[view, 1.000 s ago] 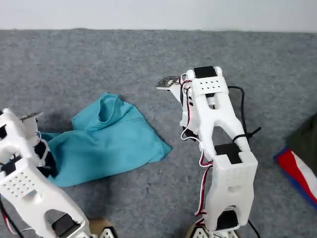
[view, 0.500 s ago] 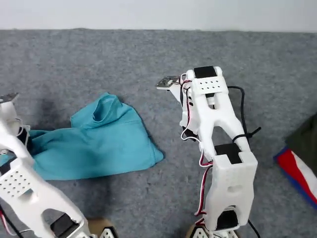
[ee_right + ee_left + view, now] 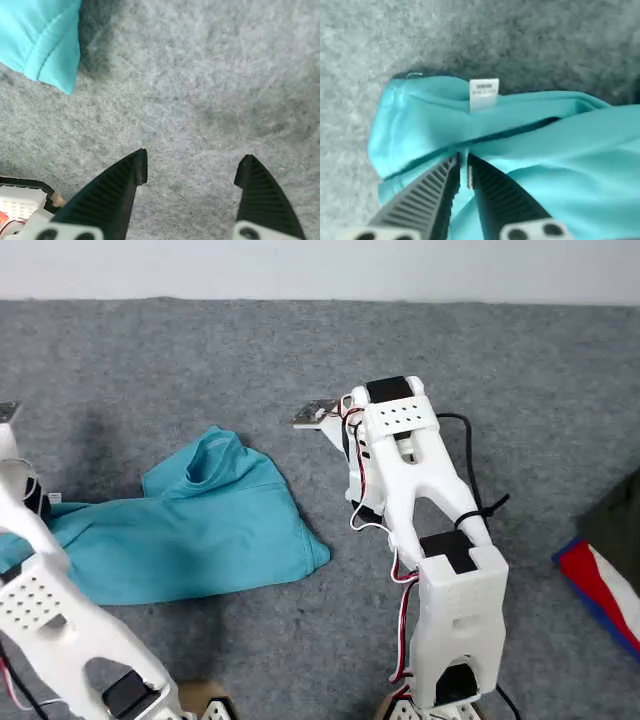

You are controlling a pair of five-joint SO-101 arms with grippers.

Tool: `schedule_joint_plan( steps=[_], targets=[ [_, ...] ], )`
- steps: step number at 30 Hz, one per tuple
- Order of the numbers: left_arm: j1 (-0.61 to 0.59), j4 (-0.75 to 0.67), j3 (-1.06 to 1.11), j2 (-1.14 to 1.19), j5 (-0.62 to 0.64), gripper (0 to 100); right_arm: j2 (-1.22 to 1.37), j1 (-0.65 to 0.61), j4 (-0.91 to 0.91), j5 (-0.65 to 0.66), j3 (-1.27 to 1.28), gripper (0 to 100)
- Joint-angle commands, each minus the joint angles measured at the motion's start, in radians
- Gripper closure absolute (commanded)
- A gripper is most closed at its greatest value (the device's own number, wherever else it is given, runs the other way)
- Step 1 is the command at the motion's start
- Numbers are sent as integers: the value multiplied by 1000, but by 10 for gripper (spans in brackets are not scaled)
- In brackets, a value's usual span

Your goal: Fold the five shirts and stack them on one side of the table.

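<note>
1. One teal shirt [image 3: 200,530] lies on the left half of the table [image 3: 300,350], its long axis running left to right and one corner pointing toward the right arm.
2. The left gripper [image 3: 463,162] has its fingers pinched nearly together on the shirt's left edge.
3. The right gripper [image 3: 192,167] is spread wide and empty over bare table.
4. Two more pieces lie at the right edge: a dark green garment [image 3: 618,525] and a red-white-blue garment [image 3: 598,585].

We look down on the grey table [image 3: 200,350] from high above. Both wrist cameras hang close over it, facing down; all three views share the teal shirt [image 3: 200,530].
</note>
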Motion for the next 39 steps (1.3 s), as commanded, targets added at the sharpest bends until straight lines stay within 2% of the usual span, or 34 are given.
schedule_joint_plan(
  steps=[1, 9, 15, 18, 22, 26, 31, 36, 39],
  targets=[
    [2, 35, -108, 57, -6, 973, -56, -4, 39, -11, -3, 703],
    [-6, 15, -395, 180, 11, 972, -56, -4, 39, -55, -3, 703],
    [-29, 34, -711, 269, 219, 971, -56, -8, 39, -64, -3, 703],
    [-46, 40, -762, 256, 290, 971, -56, -8, 39, -66, -3, 703],
    [-87, 40, -722, 164, 299, 971, -56, -8, 39, -66, -3, 703],
    [-121, 40, -535, 6, 175, 970, -56, -10, 38, -66, -3, 703],
    [-120, 40, -61, -278, -12, 970, -56, -38, 38, -66, -3, 703],
    [-38, 35, 456, -592, -186, 970, -54, -82, 38, -66, -3, 703],
    [6, -2, 651, -658, -278, 973, -54, -90, 39, -66, -3, 703]
  ],
)
